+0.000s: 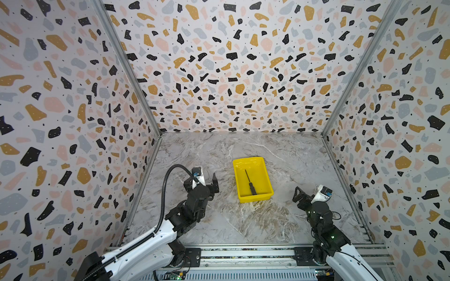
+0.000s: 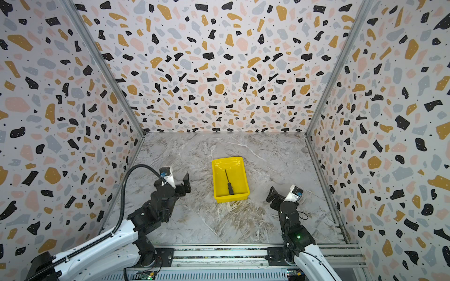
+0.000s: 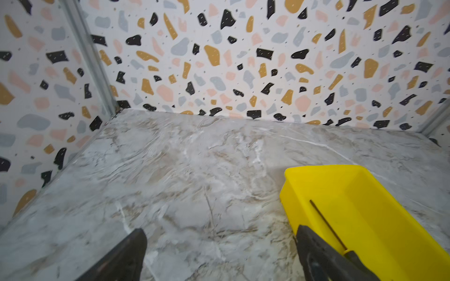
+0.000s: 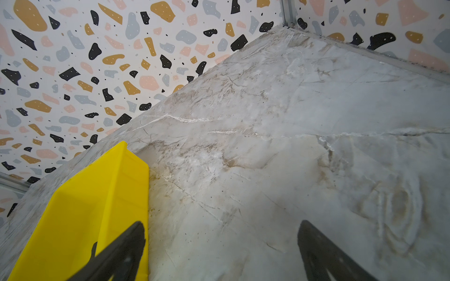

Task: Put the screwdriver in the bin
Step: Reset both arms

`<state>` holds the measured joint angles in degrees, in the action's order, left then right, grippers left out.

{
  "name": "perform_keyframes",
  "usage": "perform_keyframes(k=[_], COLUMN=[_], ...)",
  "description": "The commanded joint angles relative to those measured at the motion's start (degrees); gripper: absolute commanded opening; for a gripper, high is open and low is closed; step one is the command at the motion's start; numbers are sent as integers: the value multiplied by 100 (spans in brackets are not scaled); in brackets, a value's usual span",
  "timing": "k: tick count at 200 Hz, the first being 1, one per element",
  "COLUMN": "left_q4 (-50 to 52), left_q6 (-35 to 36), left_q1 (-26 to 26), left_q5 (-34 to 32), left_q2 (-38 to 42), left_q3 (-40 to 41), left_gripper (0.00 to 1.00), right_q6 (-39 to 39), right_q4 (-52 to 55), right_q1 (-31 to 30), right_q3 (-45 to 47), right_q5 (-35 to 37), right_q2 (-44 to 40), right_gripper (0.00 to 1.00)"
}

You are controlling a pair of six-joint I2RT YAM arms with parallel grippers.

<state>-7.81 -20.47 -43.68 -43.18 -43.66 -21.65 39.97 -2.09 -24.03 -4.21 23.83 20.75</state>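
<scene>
lying flat on the floor of the bin [image 1: 256,198], the screwdriver [image 1: 250,183] runs along the bin's length, thin shaft toward the back wall, thick handle at the near end; whether the handle touches the end wall i cannot tell. the left hand [image 3: 219,240] hangs just beside the bin's left long side, fingers spread wide and holding nothing, so the tool lies to its right and a little ahead, its axis roughly parallel to the hand's reach. the right hand [image 4: 221,225] sits near the bin's opposite side, a shade further off, also spread and empty. by the look of it the placing is done, and what is left for the left arm is a clean pull-back away from the rim. the worktop [image 1: 219,219] is a smooth marble-print sheet, bare around the bin; speckled terrazzo-print walls [image 1: 231,73] close it on three sides, with open room toward the arms' bases.
</scene>
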Motion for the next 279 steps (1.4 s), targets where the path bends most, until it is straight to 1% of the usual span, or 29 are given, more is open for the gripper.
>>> perform_keyframes(k=[1, 25, 41, 50, 58, 70, 83, 112, 121, 127, 143, 156, 165, 169, 181, 189, 200, 213, 224, 237, 256, 266, 277, 279], left_q4=[-551, -452, -597, -616, -616, -591, -579, -616, -617, -616, -616, -618, -616, -616, -616, -616, -616, -616, -616, -616, -616, -616, -617, -753], left_q6=[-418, -783, -743, -800, -690, -675, -695, -705, -711, -704, -689, -684, -680, -678, -695, -710, -722, -739, -755, -761, -807, -820, -817, -811], left_q1=[-23, -25, -19, -26, -17, -20, -22, -19, -26, -17, -26, -24, -17, -24, -24, -24, -26, -26, -15, -22, -22, -26, -20, -16], left_q5=[-536, -427, -212, -138, -27, -97, -238, -152, -140, -130, -109, -79, -54, -54, -64, -82, -77, -68, -59, -43, -24, -21, -2, 6], left_q2=[610, 1038, 1153, 1194, 1220, 1213, 1207, 1159, 1115, 1094, 995, 923, 885, 863, 828, 797, 778, 754, 736, 712, 675, 652, 613, 609], left_q3=[633, 1281, 1659, 1712, 1676, 1655, 1664, 1686, 1682, 1682, 1651, 1621, 1603, 1602, 1595, 1594, 1576, 1576, 1576, 1567, 1550, 1550, 1550, 1556], left_gripper=[100, 100, 100, 100, 100, 100, 100, 100, 100, 100, 100, 100, 100, 100, 100, 100, 100, 100, 100, 100, 100, 100, 100, 100], right_q6=[-100, -104, -8, 45, -18, -367, -756, -1682, -1996, -2177, -2283, -2374, -2542, -2699, -3206, -3370, -3395, -3379, -3197, -2989, -2886, -2956, -3105, -3115], right_q4=[-161, -187, -200, -225, -420, -877, -1352, -2627, -3037, -3192, -3087, -3176, -3528, -3791, -4134, -4406, -4826, -5290, -5577, -5241, -5155, -5239, -5595, -5663], right_q1=[-29, -31, -31, -25, -23, -18, 4, 180, 321, 447, 780, 924, 970, 990, 1032, 1049, 1087, 1212, 1343, 1461, 1663, 1737, 1782, 1793], right_q3=[-29, -113, -191, -273, -336, -443, -608, -945, -1017, -1101, -1434, -1561, -1497, -1459, -1424, -1348, -1171, -933, -767, -878, -917, -945, -908, -894], right_q5=[-77, -68, 74, 149, 171, 226, 503, 1082, 1017, 835, 476, 502, 603, 626, 581, 573, 583, 330, 239, 269, -14, 45, 189, 195], right_q2=[186, 460, 624, 731, 840, 1067, 1436, 2458, 2784, 2993, 3549, 3994, 4285, 4413, 4684, 4825, 4955, 5105, 5249, 5255, 5283, 5359, 5462, 5478], right_gripper=[99, 99, 99, 99, 99, 99, 99, 99, 99, 99, 99, 99, 99, 99, 99, 99, 99, 99, 99, 99, 99, 99, 99, 99])
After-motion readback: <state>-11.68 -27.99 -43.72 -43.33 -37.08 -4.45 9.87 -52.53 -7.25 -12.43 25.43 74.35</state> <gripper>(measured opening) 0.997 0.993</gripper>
